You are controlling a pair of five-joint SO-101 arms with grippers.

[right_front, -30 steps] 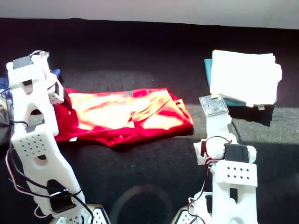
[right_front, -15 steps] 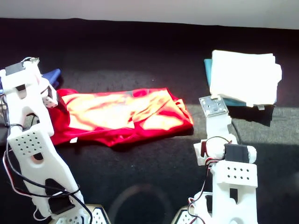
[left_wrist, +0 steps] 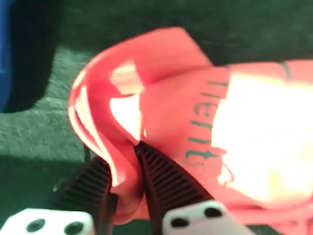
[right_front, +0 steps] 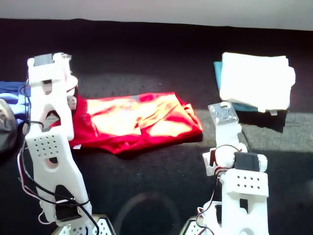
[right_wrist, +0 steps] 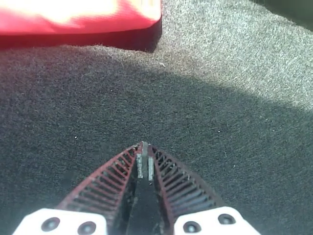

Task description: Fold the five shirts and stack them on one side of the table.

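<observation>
A red shirt (right_front: 139, 122) lies partly folded across the middle of the dark table. My left gripper (left_wrist: 129, 156) is shut on the red shirt (left_wrist: 195, 122) at its left edge, with a fold of cloth pinched between the ribbed fingers. In the high view the left arm (right_front: 51, 98) stands over that edge. My right gripper (right_wrist: 144, 156) is shut and holds nothing, low over bare carpet, with the shirt's right end (right_wrist: 83, 17) beyond it. The right arm (right_front: 230, 142) is at the front right. A folded white shirt (right_front: 257, 81) lies on a teal one (right_front: 218, 73) at the far right.
A blue garment (right_front: 14, 95) lies at the left edge behind the left arm, also seen as blue cloth (left_wrist: 19, 44) in the left wrist view. A dark rounded object (right_front: 6, 125) sits at the far left. A white wall behind the table runs along the top.
The left arm swung first left, then back right over the shirt's left edge, dragging that edge inward. More of the blue garment shows now. The right arm has stayed put.
</observation>
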